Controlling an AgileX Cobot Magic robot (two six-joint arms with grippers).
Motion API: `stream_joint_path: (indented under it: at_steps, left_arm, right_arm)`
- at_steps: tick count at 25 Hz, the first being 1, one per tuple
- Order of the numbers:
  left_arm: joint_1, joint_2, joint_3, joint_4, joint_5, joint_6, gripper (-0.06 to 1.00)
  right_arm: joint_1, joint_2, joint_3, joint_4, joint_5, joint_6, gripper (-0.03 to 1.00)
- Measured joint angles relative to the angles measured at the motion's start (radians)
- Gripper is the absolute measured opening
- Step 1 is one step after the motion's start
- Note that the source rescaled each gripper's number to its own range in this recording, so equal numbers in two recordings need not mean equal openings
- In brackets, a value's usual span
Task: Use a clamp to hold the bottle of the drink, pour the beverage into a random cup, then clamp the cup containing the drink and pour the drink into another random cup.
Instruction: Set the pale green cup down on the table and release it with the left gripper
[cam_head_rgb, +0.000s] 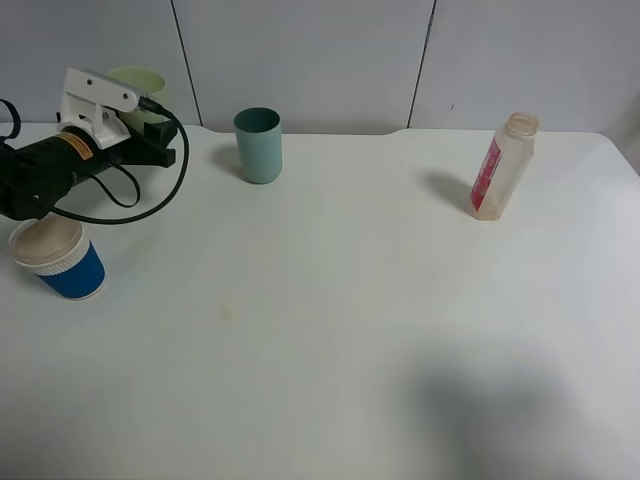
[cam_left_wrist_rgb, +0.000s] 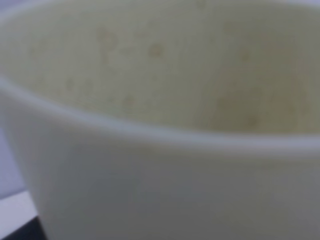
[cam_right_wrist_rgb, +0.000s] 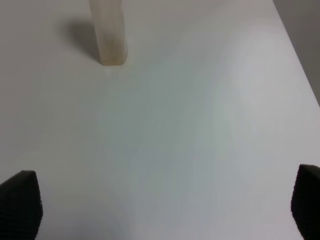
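The clear bottle (cam_head_rgb: 503, 166) with a red label stands uncapped at the back right of the table; its lower part (cam_right_wrist_rgb: 108, 35) shows in the right wrist view. A pale yellow-green cup (cam_head_rgb: 143, 82) is held up off the table at the far back left, and my left gripper (cam_head_rgb: 158, 140) is shut on it. That cup's stained inner wall and rim (cam_left_wrist_rgb: 160, 150) fill the left wrist view. A teal cup (cam_head_rgb: 259, 145) stands at the back centre. Near the left edge stands a blue cup (cam_head_rgb: 62, 259) with a white rim and a beige inside. My right gripper (cam_right_wrist_rgb: 160, 205) is open over bare table, well short of the bottle.
The white table (cam_head_rgb: 330, 330) spreads wide in front of the cups and the bottle. The left arm's black body and cable (cam_head_rgb: 60, 170) lie over the back left corner, just above the blue cup. A grey panelled wall (cam_head_rgb: 300, 50) closes off the back.
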Motion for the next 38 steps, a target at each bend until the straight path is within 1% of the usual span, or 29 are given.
stream_joint_path:
  at_steps: [4,8,9,10,12,15,19,20,21,26,30,38]
  left_arm:
    - [-0.056,0.000,0.031,-0.038,-0.008,0.004,0.03]
    - [-0.091,0.000,0.051,-0.069,-0.016,0.004,0.03]
    - [-0.117,0.000,0.063,-0.088,-0.024,0.004,0.03]
    - [-0.146,0.000,0.076,-0.111,-0.039,0.004,0.03]
    - [-0.174,0.000,0.094,-0.143,-0.067,0.004,0.03]
    - [-0.239,-0.001,0.139,-0.211,-0.143,0.004,0.03]
    - [-0.283,-0.001,0.163,-0.248,-0.168,0.004,0.03]
    - [-0.318,-0.001,0.175,-0.269,-0.177,0.004,0.03]
    - [-0.318,-0.001,0.175,-0.269,-0.177,0.004,0.03]
    - [-0.376,-0.001,0.191,-0.289,-0.198,0.003,0.03]
    - [-0.408,-0.001,0.246,-0.294,-0.200,0.000,0.03]
    - [-0.417,-0.002,0.301,-0.294,-0.200,0.000,0.03]
  right_arm:
    - [0.000,0.000,0.000,0.000,0.000,0.000,1.00]
    - [0.000,0.000,0.000,0.000,0.000,0.000,1.00]
    - [0.000,0.000,0.000,0.000,0.000,0.000,1.00]
    - [0.000,0.000,0.000,0.000,0.000,0.000,1.00]
    - [0.000,0.000,0.000,0.000,0.000,0.000,1.00]
    - [0.000,0.000,0.000,0.000,0.000,0.001,1.00]
    - [0.000,0.000,0.000,0.000,0.000,0.002,1.00]
    - [0.000,0.000,0.000,0.000,0.000,0.002,1.00]
    - [0.000,0.000,0.000,0.000,0.000,0.002,1.00]
    - [0.000,0.000,0.000,0.000,0.000,0.002,1.00]
    - [0.000,0.000,0.000,0.000,0.000,0.002,1.00]
    - [0.000,0.000,0.000,0.000,0.000,0.002,1.00]
